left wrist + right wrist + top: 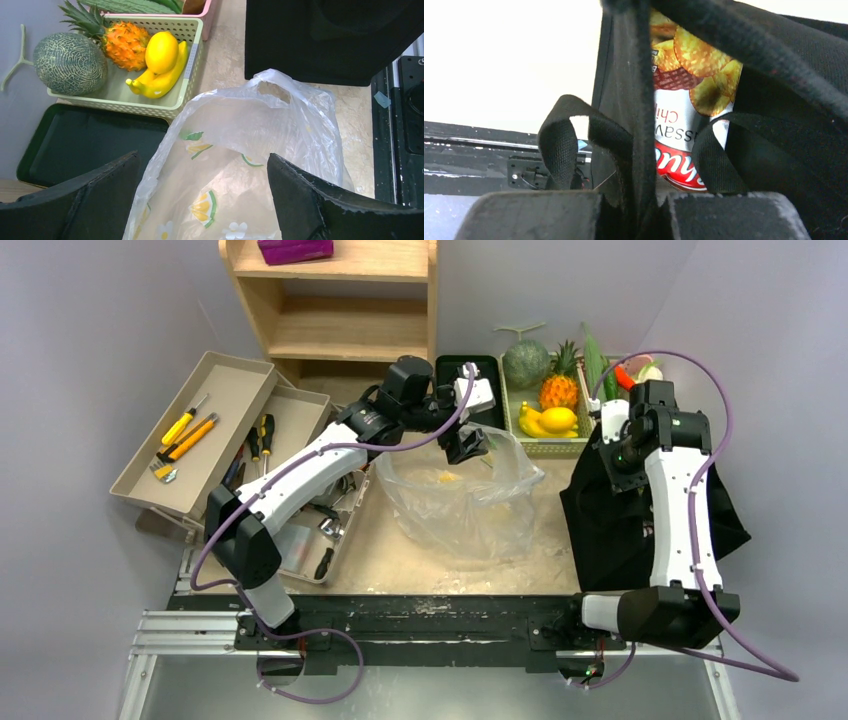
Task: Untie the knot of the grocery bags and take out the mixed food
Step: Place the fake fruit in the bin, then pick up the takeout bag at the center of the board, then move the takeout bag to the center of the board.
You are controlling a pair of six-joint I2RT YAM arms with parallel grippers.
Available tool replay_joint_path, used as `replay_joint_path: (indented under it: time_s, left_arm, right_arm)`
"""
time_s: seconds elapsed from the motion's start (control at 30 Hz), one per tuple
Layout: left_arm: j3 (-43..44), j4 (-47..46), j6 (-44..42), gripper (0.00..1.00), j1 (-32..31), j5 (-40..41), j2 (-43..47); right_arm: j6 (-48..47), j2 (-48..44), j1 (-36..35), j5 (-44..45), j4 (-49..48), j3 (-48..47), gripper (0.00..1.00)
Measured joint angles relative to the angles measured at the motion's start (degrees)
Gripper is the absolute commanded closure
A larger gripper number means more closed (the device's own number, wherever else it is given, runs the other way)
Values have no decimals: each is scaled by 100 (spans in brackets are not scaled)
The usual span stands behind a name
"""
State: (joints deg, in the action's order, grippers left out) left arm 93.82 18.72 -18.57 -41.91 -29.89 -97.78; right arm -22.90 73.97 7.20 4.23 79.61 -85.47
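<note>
Pinching black cloth bag (804,75) edge, chip packet (684,100) inside: right gripper (644,207) | left gripper (205,200) wide above plastic bag (280,125)

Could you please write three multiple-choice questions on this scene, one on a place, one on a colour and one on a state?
1. Where is the melon? A in the pale green basket; B on the wooden shelf; C in the tool tray.
2. What colour is the cloth bag? A white; B black; C red.
3. How is the right gripper? A open over the basket; B shut on nothing; C shut on the cloth bag.
Answers: 1 A, it sits beside the pineapple inside the basket; 2 B, its folds are black throughout; 3 C, black fabric is pinched between its fingers.
</note>
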Motion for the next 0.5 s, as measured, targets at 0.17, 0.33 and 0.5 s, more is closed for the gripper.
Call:
replay_joint_path:
  time_s: [0.17,0.33,0.5]
  left_arm:
    - [0,11,-2,6,4,15,2]
    - [0,22,-2,6,17,17,2]
    - [0,24,0,6,22,37,2]
  right_arm:
    - [109,-9,7,-87,2,-208,100]
    - [275,-11,44,87,-164,-935,100]
    - [365,0,44,186,-330,-1845,100]
